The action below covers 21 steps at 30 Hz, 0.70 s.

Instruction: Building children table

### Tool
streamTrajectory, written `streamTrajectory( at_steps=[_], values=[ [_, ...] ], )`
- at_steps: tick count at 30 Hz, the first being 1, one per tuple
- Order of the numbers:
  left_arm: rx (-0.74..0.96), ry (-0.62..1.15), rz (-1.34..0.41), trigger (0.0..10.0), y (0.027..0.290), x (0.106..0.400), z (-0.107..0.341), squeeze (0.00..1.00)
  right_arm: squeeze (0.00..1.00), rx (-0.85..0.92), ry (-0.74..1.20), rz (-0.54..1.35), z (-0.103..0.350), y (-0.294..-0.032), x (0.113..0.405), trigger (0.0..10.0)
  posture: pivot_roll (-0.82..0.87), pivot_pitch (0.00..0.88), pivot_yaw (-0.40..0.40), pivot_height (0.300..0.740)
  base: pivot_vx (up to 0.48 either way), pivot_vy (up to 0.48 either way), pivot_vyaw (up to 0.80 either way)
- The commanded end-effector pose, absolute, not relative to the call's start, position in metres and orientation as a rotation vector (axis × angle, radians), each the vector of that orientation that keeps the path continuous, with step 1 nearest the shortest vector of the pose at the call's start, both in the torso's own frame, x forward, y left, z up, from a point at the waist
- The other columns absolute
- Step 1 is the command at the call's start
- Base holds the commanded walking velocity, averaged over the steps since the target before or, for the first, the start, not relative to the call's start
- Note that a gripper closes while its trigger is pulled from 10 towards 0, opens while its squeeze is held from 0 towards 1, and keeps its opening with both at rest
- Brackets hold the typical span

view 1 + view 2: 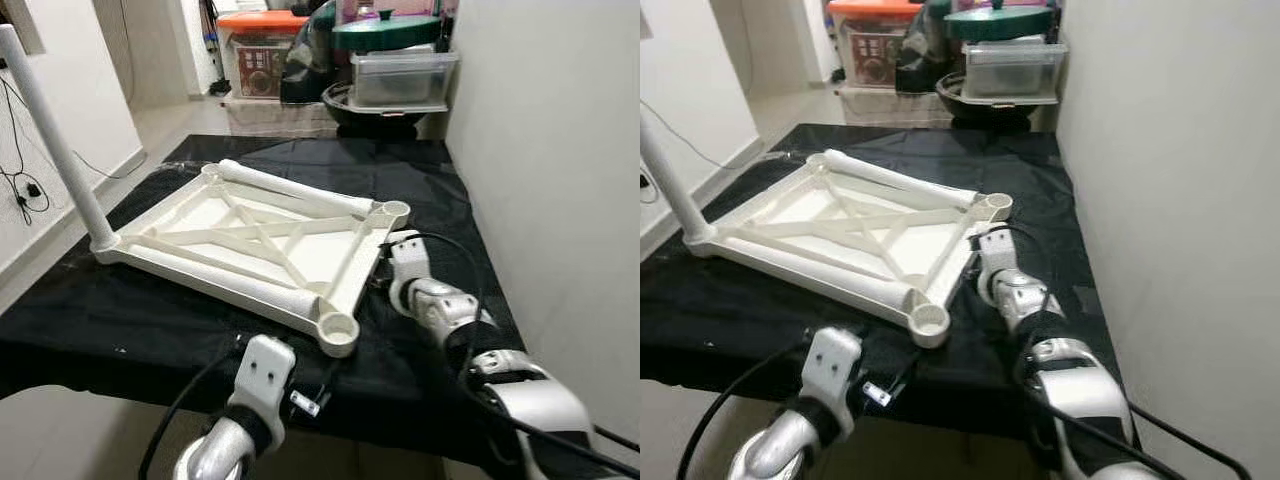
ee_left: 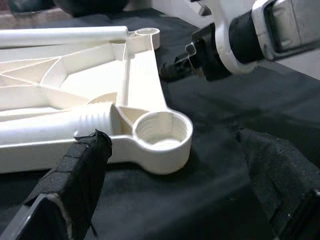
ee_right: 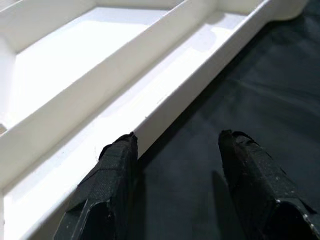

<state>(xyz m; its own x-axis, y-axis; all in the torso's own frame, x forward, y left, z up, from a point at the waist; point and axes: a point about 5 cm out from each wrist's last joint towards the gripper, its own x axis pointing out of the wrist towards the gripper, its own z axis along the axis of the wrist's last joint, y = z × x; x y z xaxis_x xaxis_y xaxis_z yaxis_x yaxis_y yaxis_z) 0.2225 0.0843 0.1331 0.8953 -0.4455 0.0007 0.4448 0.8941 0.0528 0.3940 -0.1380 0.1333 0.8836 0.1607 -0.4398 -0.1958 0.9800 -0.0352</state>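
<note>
A white plastic table top (image 1: 255, 240) lies upside down on the black cloth. One white leg (image 1: 50, 130) stands screwed into its left corner. Two loose legs lie on it, one along the far edge (image 1: 290, 187) and one along the near edge (image 1: 220, 270). My left gripper (image 2: 172, 142) is open, its fingers either side of the empty near corner socket (image 2: 162, 135) without touching it. My right gripper (image 3: 177, 137) is open and low at the top's right rim (image 3: 165, 100), with one finger (image 3: 107, 175) against that rim and the other over the cloth.
The black-covered table (image 1: 440, 180) ends just in front of me. A white wall (image 1: 560, 150) runs close along its right side. Behind it stand an orange-lidded bin (image 1: 262, 50), a clear box (image 1: 400, 78) and a green lid (image 1: 385, 32). Cables (image 1: 25, 190) hang at the left wall.
</note>
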Motion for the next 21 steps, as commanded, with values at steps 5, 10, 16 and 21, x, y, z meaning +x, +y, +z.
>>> streamTrajectory(
  at_steps=[5,10,16,21],
  values=[
    [0.071,0.011,-0.447,10.0,0.088,0.23,0.124,0.0,0.0,-0.013,0.306,0.075,0.154,-0.172,0.4,10.0,0.11,0.0,-0.051,0.74,0.0,0.0,0.0],
    [0.076,0.014,-0.452,10.0,0.088,0.237,0.12,0.0,0.0,0.287,0.216,0.218,0.167,-0.184,0.392,10.0,0.09,0.0,-0.045,0.74,0.0,0.0,0.0],
    [0.076,0.01,-0.444,10.0,0.091,0.245,0.117,0.0,0.0,0.511,0.388,0.581,0.144,-0.16,0.351,10.0,0.09,0.0,-0.038,0.74,0.0,0.0,0.0],
    [0.054,0.01,-0.424,10.0,0.096,0.248,0.116,0.0,0.0,0.599,0.507,0.689,0.13,-0.139,0.332,10.0,0.1,0.0,-0.039,0.74,0.0,0.0,0.0]
  ],
)
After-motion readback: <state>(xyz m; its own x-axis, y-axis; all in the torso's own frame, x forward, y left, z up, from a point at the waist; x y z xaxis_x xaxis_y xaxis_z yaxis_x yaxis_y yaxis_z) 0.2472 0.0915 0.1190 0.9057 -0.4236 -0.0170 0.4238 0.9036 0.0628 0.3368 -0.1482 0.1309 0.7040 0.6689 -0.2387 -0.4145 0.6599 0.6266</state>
